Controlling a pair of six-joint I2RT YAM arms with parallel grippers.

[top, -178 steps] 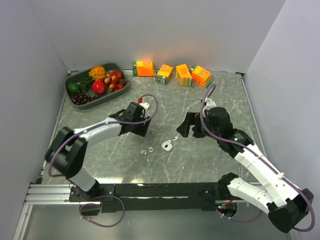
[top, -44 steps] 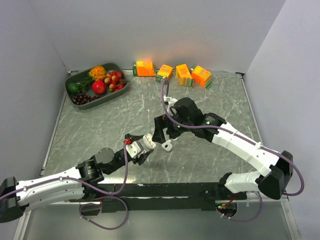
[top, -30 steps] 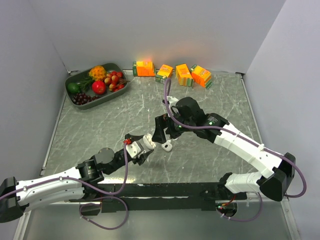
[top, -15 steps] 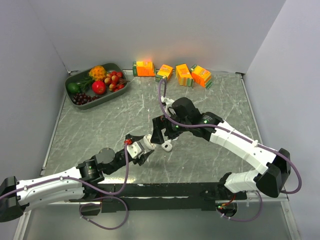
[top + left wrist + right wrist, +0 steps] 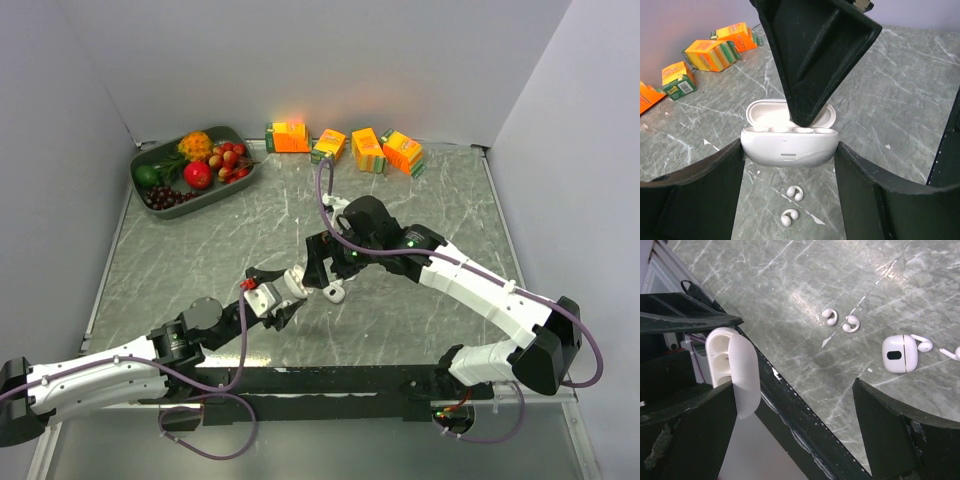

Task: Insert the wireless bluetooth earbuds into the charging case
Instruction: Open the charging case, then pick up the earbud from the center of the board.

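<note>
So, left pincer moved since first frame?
Yes. The left pincer has moved away from the fruit tray, toward the near edge of the table, and holds the open charging case.

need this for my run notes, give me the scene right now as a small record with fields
left claw: shut on the charging case, lid open, held above the table
right claw: open, empty, close above the case
earbuds: both loose on the table, neither in the case
task state: nothing inserted yet
other: second small white case lying on the table; packs of sponges at the back
</note>
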